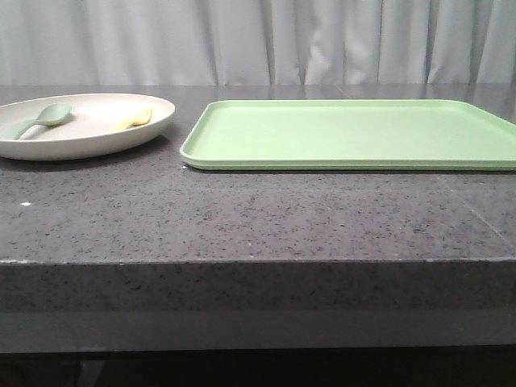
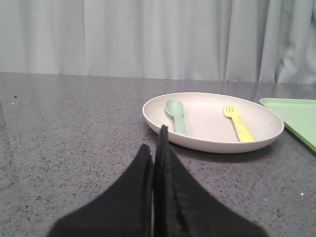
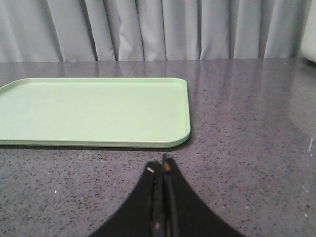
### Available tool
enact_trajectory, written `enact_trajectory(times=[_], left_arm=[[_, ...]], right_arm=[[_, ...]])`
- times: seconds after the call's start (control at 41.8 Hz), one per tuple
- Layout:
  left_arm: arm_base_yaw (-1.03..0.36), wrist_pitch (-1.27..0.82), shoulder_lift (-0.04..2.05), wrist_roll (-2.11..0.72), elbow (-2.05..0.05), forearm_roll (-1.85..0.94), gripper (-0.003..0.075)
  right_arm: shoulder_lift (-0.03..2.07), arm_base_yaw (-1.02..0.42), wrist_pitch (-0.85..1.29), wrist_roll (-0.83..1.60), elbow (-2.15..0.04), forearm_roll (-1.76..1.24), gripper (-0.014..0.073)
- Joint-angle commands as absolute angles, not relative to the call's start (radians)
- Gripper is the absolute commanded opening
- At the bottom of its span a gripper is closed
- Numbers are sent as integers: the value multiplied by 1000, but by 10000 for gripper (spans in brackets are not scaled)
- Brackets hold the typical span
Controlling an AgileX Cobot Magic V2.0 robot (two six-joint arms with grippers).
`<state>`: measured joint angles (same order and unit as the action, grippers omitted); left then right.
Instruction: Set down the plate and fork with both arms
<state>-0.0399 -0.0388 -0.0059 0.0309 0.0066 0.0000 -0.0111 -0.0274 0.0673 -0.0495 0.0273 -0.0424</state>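
Both claws clenched, empty: left claw (image 2: pixel 154 143) near plate (image 1: pixel 89 149); right claw (image 3: pixel 162 168) before tray (image 3: pixel 94 111). I'd release left, grip the rim (avoiding fork (image 2: pixel 238 123)).

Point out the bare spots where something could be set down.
The flat light green rectangular tray is wholly bare. The dark speckled stone counter is free in front of it. Crowded: the round cream plate, holding the grey-green spoon and yellow fork.
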Motion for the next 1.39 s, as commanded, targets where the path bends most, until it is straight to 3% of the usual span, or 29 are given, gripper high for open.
enact_trajectory(times=[0.0, 0.239, 0.527, 0.838, 1.101, 1.365], left_arm=[[-50, 70, -27, 38, 9, 0, -18], [-50, 92, -27, 38, -53, 0, -18], [-50, -126, 35, 38, -363, 0, -18], [-50, -386, 278, 38, -637, 0, -18], [-50, -384, 432, 38, -650, 0, -18], [-50, -384, 496, 38, -650, 0, -18]], right_arm=[[-29, -23, -25, -49, 23, -30, -121], [-29, -23, -35, -49, -27, -30, -121], [36, -23, 201, -48, -281, 0, -121], [260, -23, 361, -48, -509, 6, -121], [420, -23, 380, -48, -528, 6, -121], [450, -23, 379, -48, -528, 6, -121]])
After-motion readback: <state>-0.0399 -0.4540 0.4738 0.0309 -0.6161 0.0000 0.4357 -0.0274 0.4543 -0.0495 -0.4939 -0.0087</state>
